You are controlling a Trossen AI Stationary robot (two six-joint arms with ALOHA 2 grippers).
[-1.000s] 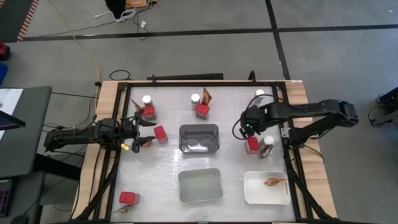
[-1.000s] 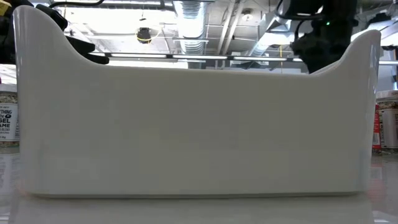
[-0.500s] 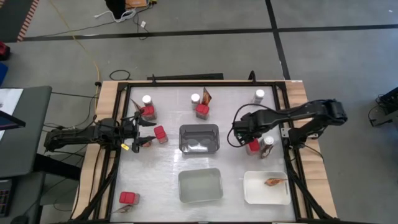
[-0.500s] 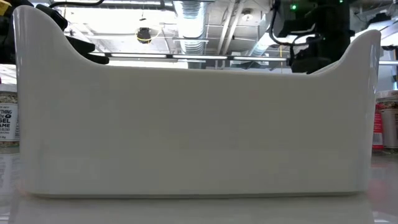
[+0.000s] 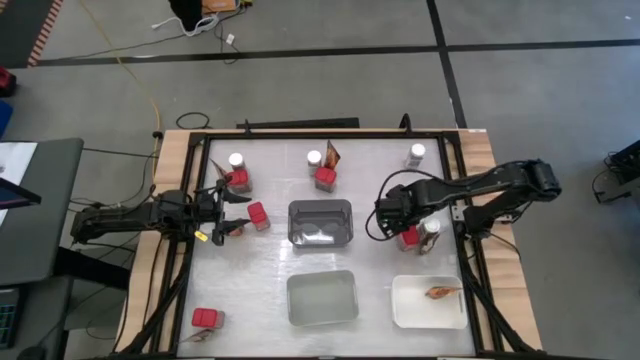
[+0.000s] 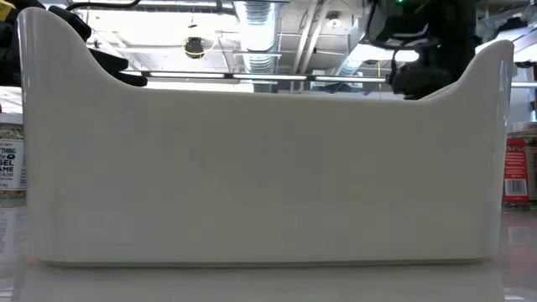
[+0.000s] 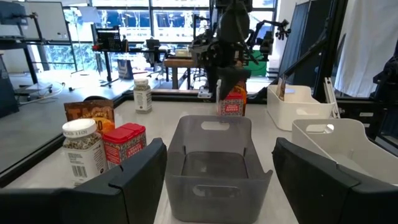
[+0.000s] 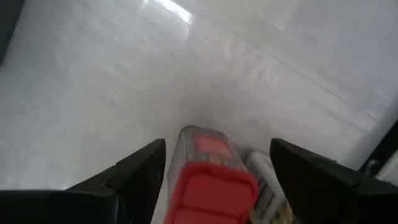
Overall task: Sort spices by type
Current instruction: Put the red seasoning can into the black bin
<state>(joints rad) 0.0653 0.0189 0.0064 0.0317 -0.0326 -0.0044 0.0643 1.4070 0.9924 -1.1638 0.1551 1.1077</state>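
Observation:
My right gripper (image 5: 390,216) is open and points down over a red boxy container (image 5: 407,238) that stands beside a clear jar (image 5: 430,232) at the table's right. In the right wrist view its fingers stand on either side of the container's red top (image 8: 211,186), apart from it. My left gripper (image 5: 226,212) is open and empty, held level at the table's left, next to another red container (image 5: 258,216). More jars, red containers and orange-brown packets stand about the table.
A grey tray (image 5: 320,207) sits mid-table. Two white trays (image 5: 322,312) (image 5: 405,300) stand near the front edge; the right one holds a packet (image 5: 437,292). A jar and red container (image 5: 238,178) stand far left, another group (image 5: 325,178) far middle, a jar (image 5: 417,153) far right.
My right gripper has gone toward the table's near edge, coming down over the red container beside the jar. My left arm has kept still.

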